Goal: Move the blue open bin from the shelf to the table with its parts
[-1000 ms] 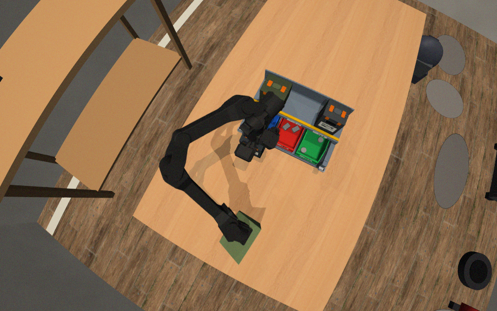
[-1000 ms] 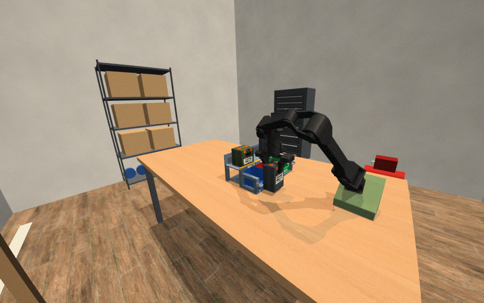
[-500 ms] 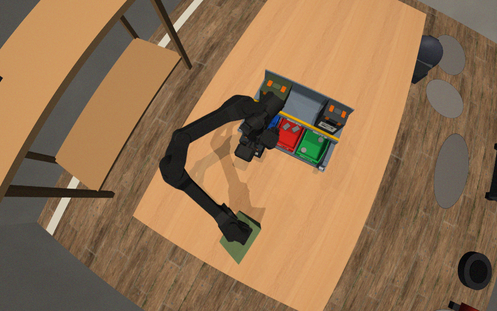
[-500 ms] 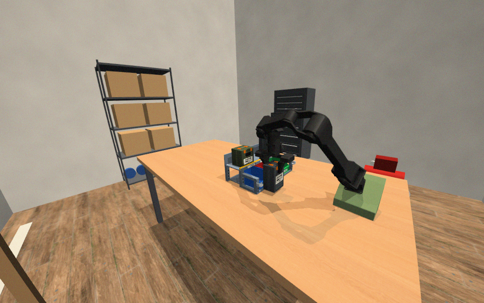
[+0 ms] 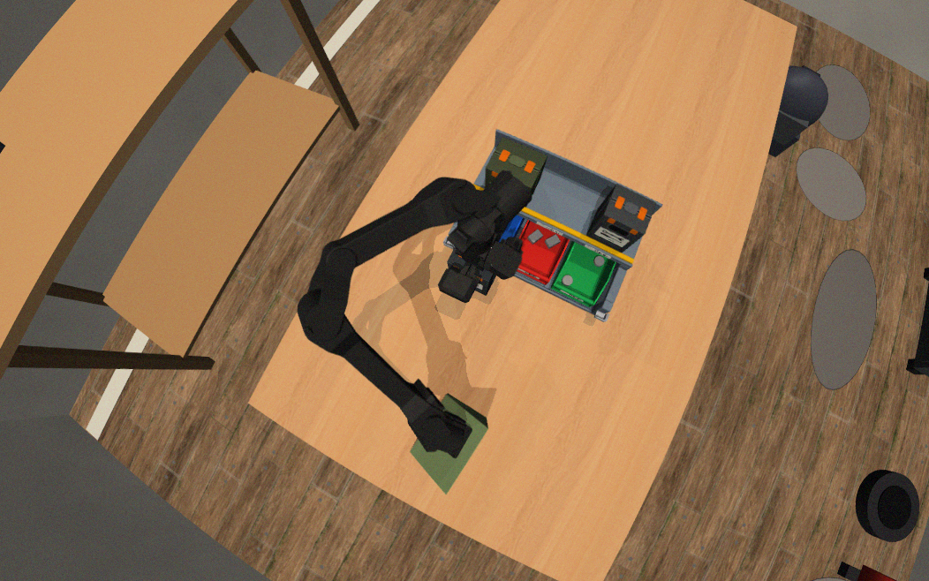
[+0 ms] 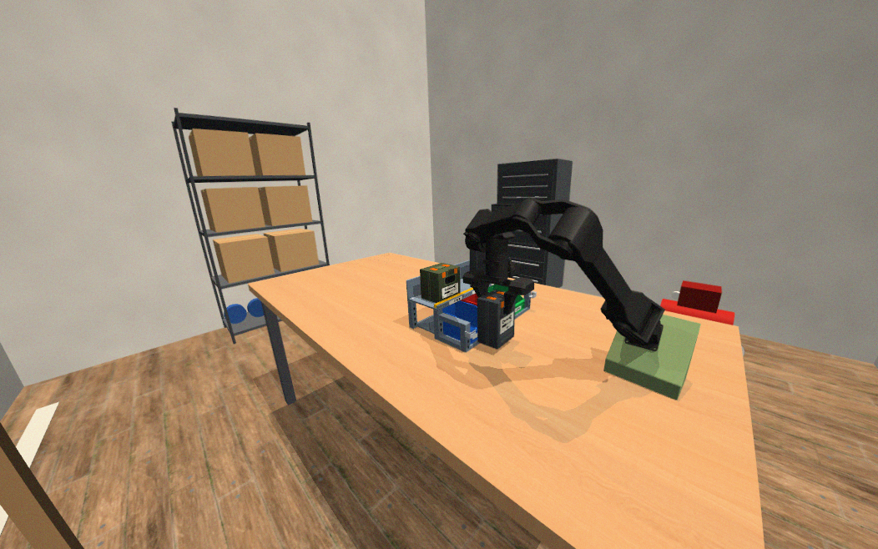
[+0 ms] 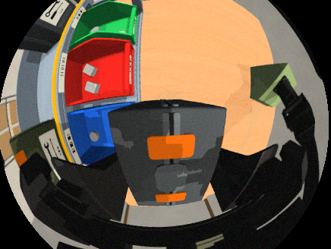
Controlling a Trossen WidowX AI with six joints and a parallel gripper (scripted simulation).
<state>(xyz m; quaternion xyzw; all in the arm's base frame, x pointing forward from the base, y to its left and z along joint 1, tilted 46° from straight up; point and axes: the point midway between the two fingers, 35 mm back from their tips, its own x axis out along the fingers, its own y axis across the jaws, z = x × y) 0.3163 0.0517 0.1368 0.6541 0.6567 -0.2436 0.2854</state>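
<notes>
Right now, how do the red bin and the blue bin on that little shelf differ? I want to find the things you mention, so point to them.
The red bin [image 5: 540, 254] [image 7: 100, 72] holds two grey, blocky parts; in the blue bin [image 7: 89, 129] [image 6: 461, 313] I can see one rounded grey part. From the top, the red bin is mostly in view, while the arm hides most of the blue bin. Both are open-topped and sit side by side, below the yellow strip [image 5: 578, 236] [image 7: 55, 76].

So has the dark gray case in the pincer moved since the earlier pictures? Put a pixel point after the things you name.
No, the dark gray case [image 6: 495, 322] [image 7: 171, 125] stands in the same place, right beside the blue open bin [image 6: 461, 314] [image 7: 84, 130].
</notes>
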